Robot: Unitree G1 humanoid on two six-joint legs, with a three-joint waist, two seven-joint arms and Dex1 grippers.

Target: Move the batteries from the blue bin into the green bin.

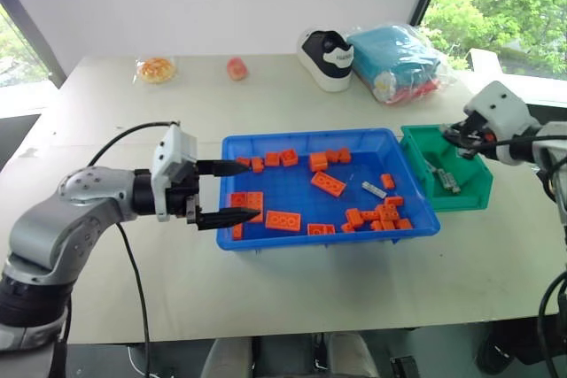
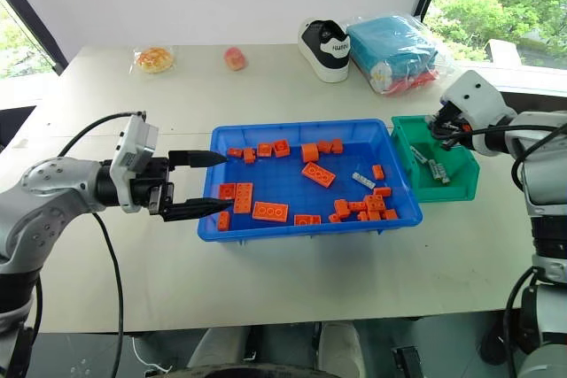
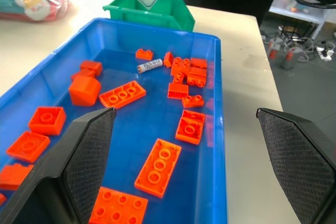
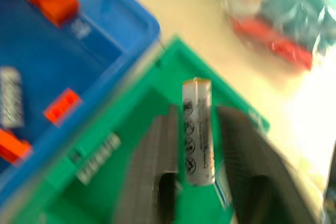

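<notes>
Right gripper (image 4: 193, 145) over green bin (image 1: 478, 190), at 3 o'clock of blue bin (image 1: 232, 240); battery (image 4: 197, 131) between fingers, clamped or just freed: cannot tell. Drop step. Left gripper (image 1: 227, 192) spread, empty, at 9 o'clock rim. Next: fetch remaining battery (image 1: 373, 189) among orange bricks (image 1: 328, 184).

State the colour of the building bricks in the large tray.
Orange bricks, clearest in the left wrist view.
</notes>
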